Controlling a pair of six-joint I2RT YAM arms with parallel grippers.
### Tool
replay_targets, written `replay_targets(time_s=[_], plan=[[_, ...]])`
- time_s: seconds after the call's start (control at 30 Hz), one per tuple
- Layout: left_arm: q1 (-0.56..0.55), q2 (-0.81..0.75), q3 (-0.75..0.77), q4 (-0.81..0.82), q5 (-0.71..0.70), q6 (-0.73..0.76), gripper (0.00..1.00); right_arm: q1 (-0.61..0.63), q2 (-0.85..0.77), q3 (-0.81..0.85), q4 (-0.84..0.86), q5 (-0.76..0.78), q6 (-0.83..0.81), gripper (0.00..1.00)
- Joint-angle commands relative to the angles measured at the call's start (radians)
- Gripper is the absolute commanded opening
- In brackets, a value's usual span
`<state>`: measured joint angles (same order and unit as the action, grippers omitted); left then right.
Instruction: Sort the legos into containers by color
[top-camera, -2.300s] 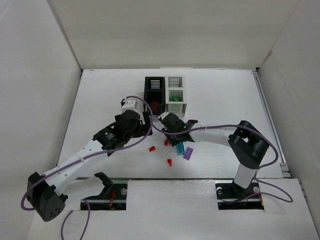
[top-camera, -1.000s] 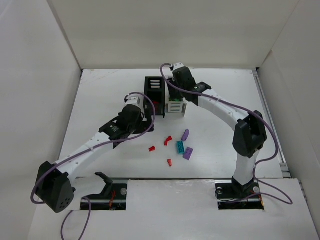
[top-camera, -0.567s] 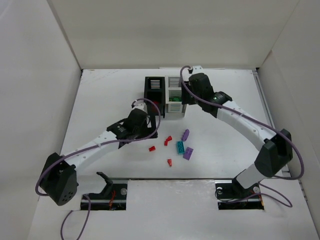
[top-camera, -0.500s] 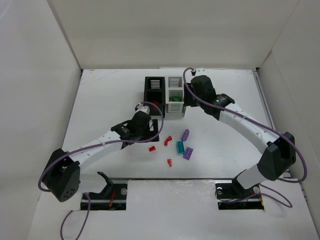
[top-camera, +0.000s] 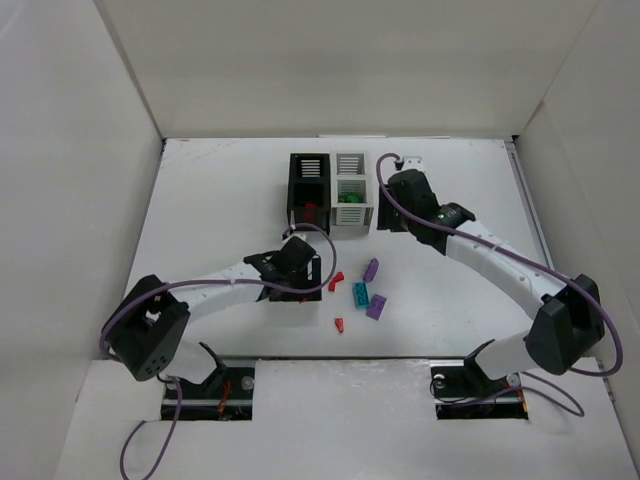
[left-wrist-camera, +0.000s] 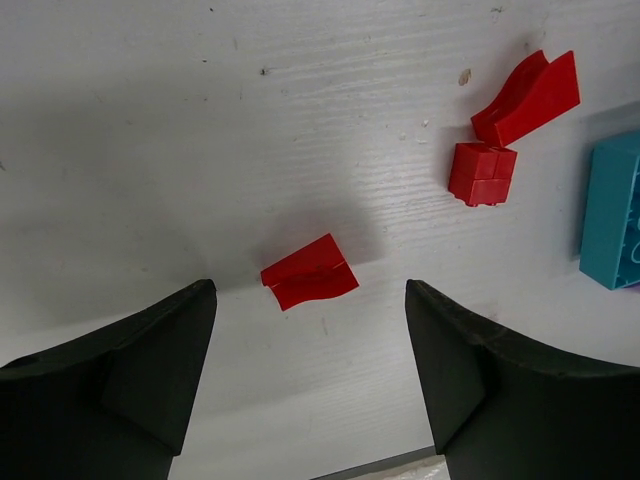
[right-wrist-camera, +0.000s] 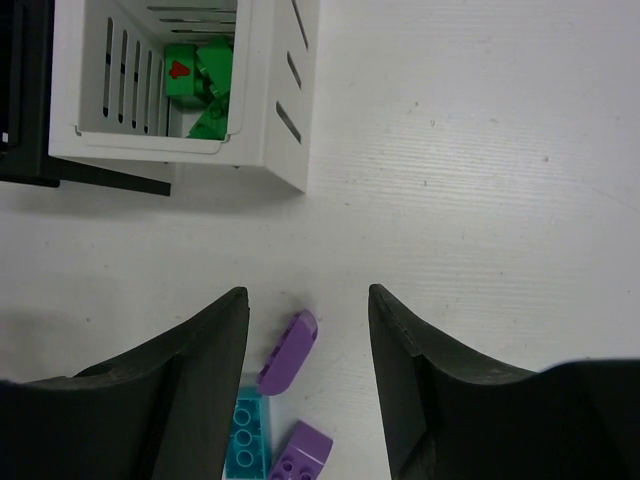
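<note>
On table (top-camera: 215, 200), two purple legos (top-camera: 371, 268) (top-camera: 377, 306), one teal lego (top-camera: 359, 293)

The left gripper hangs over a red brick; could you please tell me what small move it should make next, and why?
Probably lower the left gripper a little and close it on the red brick. Its jaws stand open, with that brick lying about midway between them and untouched. The neighbouring red cube lies outside the gap, so closing should catch only the one brick.
</note>
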<state>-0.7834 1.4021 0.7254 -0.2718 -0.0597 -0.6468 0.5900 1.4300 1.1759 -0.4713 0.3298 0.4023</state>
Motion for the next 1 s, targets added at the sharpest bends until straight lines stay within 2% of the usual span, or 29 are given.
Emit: replay_targets(time_s=[0.0,0.2,0.3,0.33,0.5,0.67,0.8,0.97], plan=[[-0.008,0.034,-0.017,0.011,0.003,-0.017,0.73,-0.006,-0.037,-0.001,0.017,0.023,0.023,0.57],[-0.027,0.089,0.015,-0.003,-0.031,-0.017,0.63,-0.015,-0.037,-0.001,0.017,0.023,0.023,0.57],[-0.037,0.11,0.026,-0.023,-0.054,-0.017,0.55,-0.015,-0.046,-0.01,0.017,0.032,0.023,0.57],[-0.037,0.11,0.026,-0.035,-0.054,-0.017,0.47,-0.015,-0.046,-0.019,0.017,0.032,0.023,0.57],[-0.057,0.11,0.035,-0.073,-0.075,-0.017,0.38,-0.015,-0.056,-0.028,0.017,0.032,0.023,0.57],[-0.066,0.11,0.046,-0.102,-0.103,-0.027,0.3,-0.015,-0.074,-0.038,0.017,0.032,0.023,0.57],[-0.088,0.11,0.072,-0.136,-0.115,-0.039,0.29,-0.015,-0.094,-0.047,0.017,0.032,0.032,0.57],[-0.088,0.026,0.175,-0.21,-0.208,-0.06,0.29,-0.015,-0.126,-0.056,0.026,0.032,0.032,0.57]])
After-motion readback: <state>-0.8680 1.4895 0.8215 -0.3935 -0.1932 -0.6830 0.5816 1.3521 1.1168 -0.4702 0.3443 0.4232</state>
